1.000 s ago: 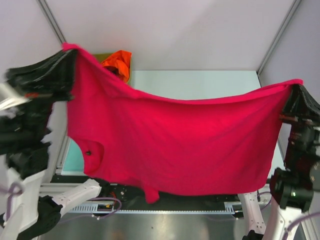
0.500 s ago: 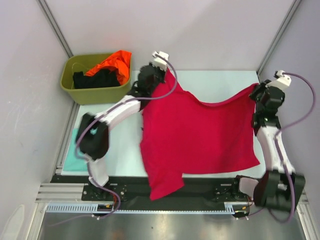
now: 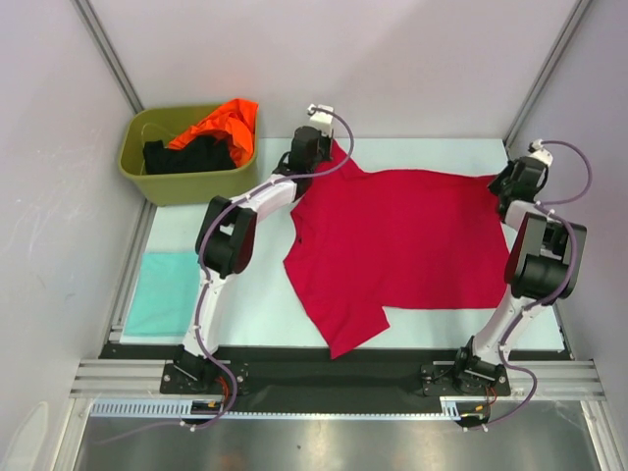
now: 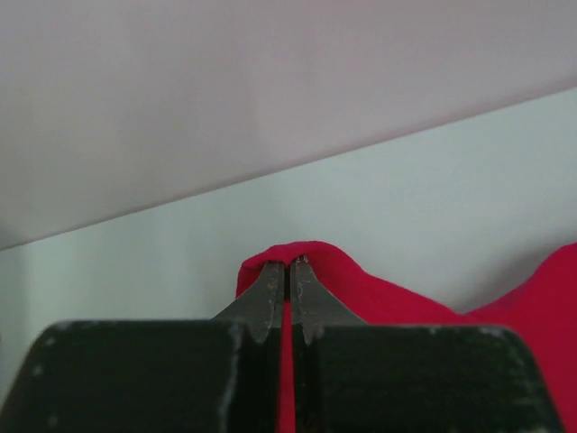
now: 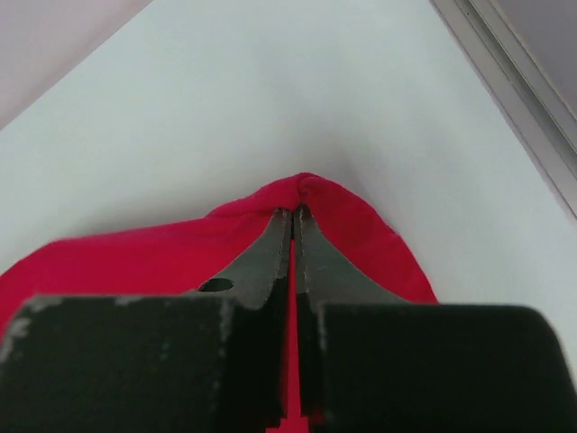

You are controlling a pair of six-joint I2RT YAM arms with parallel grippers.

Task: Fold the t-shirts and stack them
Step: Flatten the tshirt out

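Note:
The crimson-red t-shirt (image 3: 402, 240) is spread over the middle and right of the table, one sleeve hanging past the front edge. My left gripper (image 3: 331, 149) is shut on its far left corner (image 4: 297, 257), low at the back of the table. My right gripper (image 3: 500, 182) is shut on its far right corner (image 5: 302, 189). A pale teal t-shirt (image 3: 165, 291) lies folded square at the front left. An orange t-shirt (image 3: 221, 123) and a black t-shirt (image 3: 186, 155) sit in the tub.
The olive-green plastic tub (image 3: 186, 182) stands at the back left, on the table's corner. The white table (image 3: 422, 152) ends at a wall behind and metal frame posts on both sides.
Both grippers have carried the red shirt from held high in front of the camera down and to the back. The shirt's front part now lies on the table, its far edge still held up between them.

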